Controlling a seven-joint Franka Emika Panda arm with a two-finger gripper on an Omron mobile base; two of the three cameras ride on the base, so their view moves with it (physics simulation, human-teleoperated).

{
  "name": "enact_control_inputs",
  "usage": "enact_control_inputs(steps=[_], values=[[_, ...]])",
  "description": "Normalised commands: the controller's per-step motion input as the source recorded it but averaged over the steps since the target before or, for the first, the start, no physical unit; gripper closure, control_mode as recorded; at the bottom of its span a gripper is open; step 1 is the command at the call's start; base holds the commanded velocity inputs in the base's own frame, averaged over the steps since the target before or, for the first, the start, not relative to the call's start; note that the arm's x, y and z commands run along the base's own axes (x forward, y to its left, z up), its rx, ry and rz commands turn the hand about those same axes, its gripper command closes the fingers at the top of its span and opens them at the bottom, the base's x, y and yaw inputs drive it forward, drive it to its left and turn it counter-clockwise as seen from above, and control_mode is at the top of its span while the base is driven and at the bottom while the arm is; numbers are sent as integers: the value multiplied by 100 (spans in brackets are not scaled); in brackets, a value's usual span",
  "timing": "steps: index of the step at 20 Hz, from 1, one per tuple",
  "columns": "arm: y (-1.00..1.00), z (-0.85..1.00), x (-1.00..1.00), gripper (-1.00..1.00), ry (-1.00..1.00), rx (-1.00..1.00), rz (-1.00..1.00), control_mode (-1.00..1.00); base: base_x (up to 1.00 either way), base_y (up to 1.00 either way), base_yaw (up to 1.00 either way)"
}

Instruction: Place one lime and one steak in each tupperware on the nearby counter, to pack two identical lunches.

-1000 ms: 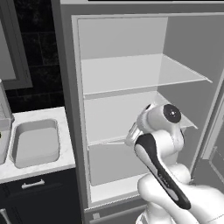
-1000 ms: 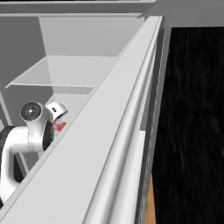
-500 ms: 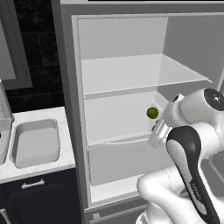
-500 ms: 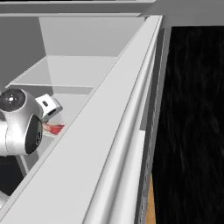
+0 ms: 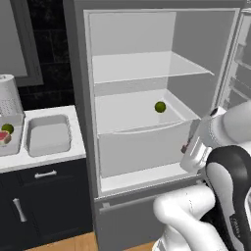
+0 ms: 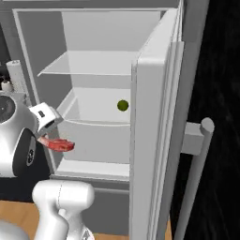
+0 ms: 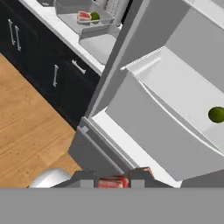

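Hand (image 6: 55, 140) pinches flat pink steak (image 6: 59, 145), outside fridge. Step: carry. Next: swing toward empty tupperware (image 5: 46, 136) at 9 o'clock; lime (image 5: 160, 107) remains on shelf.

Arm bent, hand tilted — fingers (image 7: 93, 179) clamped on steak (image 6: 59, 144).

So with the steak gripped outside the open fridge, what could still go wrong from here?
The gripper pinches the flat steak by one end, so it might slip free on the swing to the counter. The filled tupperware adjoins the empty tupperware, so it could land in the wrong one. One lime remains on the fridge shelf.
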Motion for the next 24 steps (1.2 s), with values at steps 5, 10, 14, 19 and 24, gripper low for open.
enact_control_inputs(steps=[5, 10, 14, 19, 24], values=[[0, 0, 0, 100, 0, 0, 0, 100, -7, 97, 1], [0, 0, 0, 100, 0, 0, 0, 100, 32, 100, 0], [0, 0, 0, 100, 0, 0, 0, 100, 50, 100, 0], [0, 0, 0, 100, 0, 0, 0, 100, 71, 100, -2], [0, 0, 0, 100, 0, 0, 0, 100, 86, 37, -6]])
